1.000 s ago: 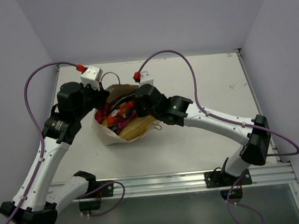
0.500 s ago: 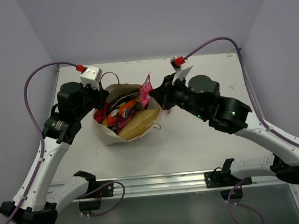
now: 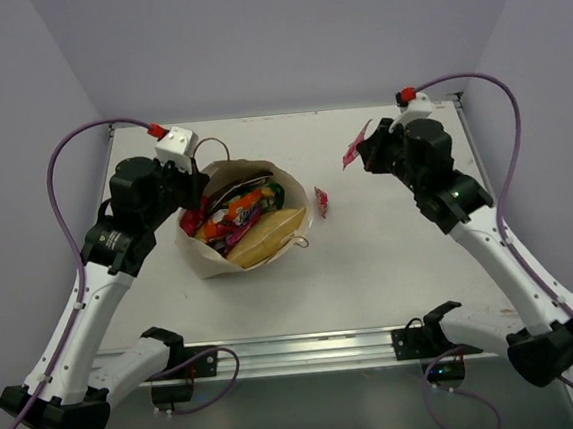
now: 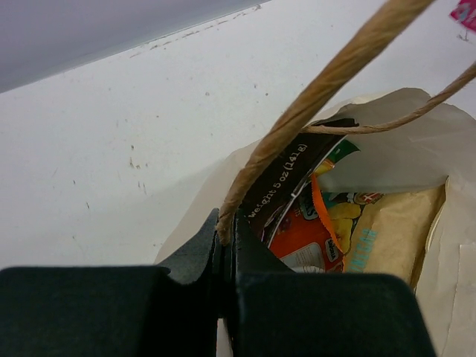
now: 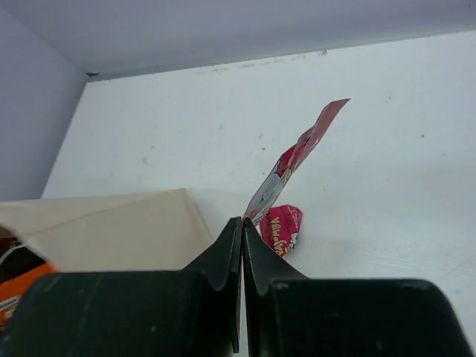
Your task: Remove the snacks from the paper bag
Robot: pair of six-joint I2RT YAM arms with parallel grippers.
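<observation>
R gripper (image 5: 242, 223): jaws pinched shut on lower edge of magenta-pink pkt (image 5: 297, 152). Pkt stands up and away from the tips, long axis roughly in line w/ fingers, clear of table (image 3: 400, 255). Tiny red pkt (image 5: 281, 227) lies on tabletop beyond the tips, btw R jaws and paper bag (image 3: 205, 262).

L gripper (image 4: 225, 225): clamped on cord handle (image 4: 327, 82), bag mouth held open. Remaining snacks (image 3: 237, 217) in bag, well left of R jaws. L arm occupied, so I'd guess R does the set-down.

Hidden: lower pkts in bag, count unclear; how deep R's bite goes.
</observation>
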